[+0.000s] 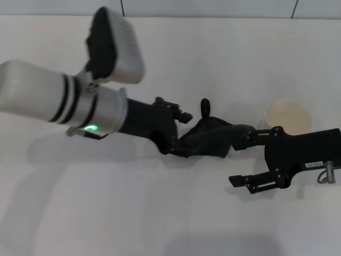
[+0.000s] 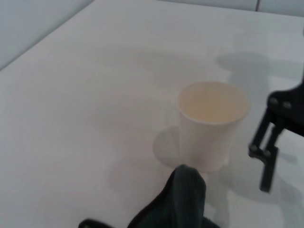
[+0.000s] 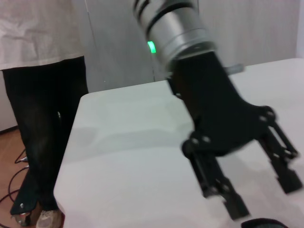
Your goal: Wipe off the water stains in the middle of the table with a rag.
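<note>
The dark charcoal rag [image 1: 209, 137] lies bunched on the white table [image 1: 160, 213] at its middle, its loop tab pointing away from me. My left gripper [image 1: 178, 136] is at the rag's left edge. The right wrist view shows this gripper [image 3: 263, 197] with its fingers apart over the table and the rag [image 3: 261, 223] just beyond its tips. The rag also shows in the left wrist view [image 2: 187, 199]. My right gripper [image 1: 234, 156] is open at the rag's right side, with its far finger just clear of the cloth. The water stains are not visible.
A white paper cup [image 1: 287, 118] stands upright behind my right gripper; it also shows in the left wrist view [image 2: 211, 123], beside a right gripper finger [image 2: 267, 175]. A person [image 3: 38, 95] stands beyond the table's left edge [image 3: 71, 161].
</note>
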`<state>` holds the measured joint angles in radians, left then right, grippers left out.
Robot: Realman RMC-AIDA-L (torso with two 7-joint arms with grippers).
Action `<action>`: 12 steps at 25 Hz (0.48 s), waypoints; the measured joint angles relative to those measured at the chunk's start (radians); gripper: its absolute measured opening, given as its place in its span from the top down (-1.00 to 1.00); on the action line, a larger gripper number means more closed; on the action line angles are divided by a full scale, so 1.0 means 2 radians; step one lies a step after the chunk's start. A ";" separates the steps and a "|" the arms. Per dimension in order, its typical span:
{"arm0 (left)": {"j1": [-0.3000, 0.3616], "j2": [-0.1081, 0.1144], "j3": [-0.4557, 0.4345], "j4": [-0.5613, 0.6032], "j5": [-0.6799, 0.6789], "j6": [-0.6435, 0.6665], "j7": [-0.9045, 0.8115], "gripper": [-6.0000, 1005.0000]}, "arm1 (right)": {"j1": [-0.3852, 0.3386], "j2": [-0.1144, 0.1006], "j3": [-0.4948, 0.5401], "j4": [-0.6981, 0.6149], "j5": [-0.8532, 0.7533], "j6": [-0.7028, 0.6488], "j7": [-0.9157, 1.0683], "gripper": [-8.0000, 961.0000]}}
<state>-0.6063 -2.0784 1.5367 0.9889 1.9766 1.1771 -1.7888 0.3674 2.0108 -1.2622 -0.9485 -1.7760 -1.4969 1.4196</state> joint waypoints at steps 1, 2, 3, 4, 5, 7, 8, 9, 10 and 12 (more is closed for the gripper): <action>0.017 0.000 -0.008 0.012 0.000 0.007 0.005 -0.40 | 0.000 0.000 0.000 -0.001 0.000 0.002 0.001 -0.66; 0.028 0.000 -0.013 0.019 0.000 0.012 0.008 -0.40 | -0.001 -0.001 0.003 -0.002 0.000 0.002 0.001 -0.66; 0.044 0.000 -0.022 0.029 0.000 0.021 0.014 -0.40 | -0.002 -0.001 0.005 -0.003 0.000 0.003 0.001 -0.66; 0.051 0.000 -0.025 0.033 0.001 0.026 0.017 -0.40 | -0.002 -0.001 0.010 -0.004 -0.001 0.002 0.002 -0.66; 0.063 0.000 -0.034 0.036 0.000 0.034 0.027 -0.40 | -0.002 -0.001 0.013 -0.004 -0.002 0.002 0.002 -0.66; 0.079 0.000 -0.050 0.039 -0.002 0.046 0.044 -0.40 | -0.004 -0.002 0.018 -0.004 -0.004 0.000 0.002 -0.66; 0.086 0.000 -0.057 0.040 -0.003 0.052 0.051 -0.40 | -0.005 -0.003 0.020 -0.004 -0.005 0.000 0.002 -0.66; 0.093 0.000 -0.063 0.040 -0.004 0.057 0.057 -0.40 | -0.006 -0.004 0.022 -0.003 -0.005 0.000 0.001 -0.66; 0.098 0.000 -0.067 0.040 -0.004 0.061 0.063 -0.40 | -0.007 -0.004 0.022 -0.002 -0.005 -0.001 0.000 -0.66; 0.110 0.000 -0.073 0.040 -0.005 0.067 0.073 -0.40 | -0.008 -0.007 0.022 0.000 -0.005 -0.003 -0.002 -0.66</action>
<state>-0.3863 -2.0779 1.3906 1.0693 1.9674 1.3116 -1.6427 0.3511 1.9976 -1.2173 -0.9491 -1.7862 -1.5033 1.4153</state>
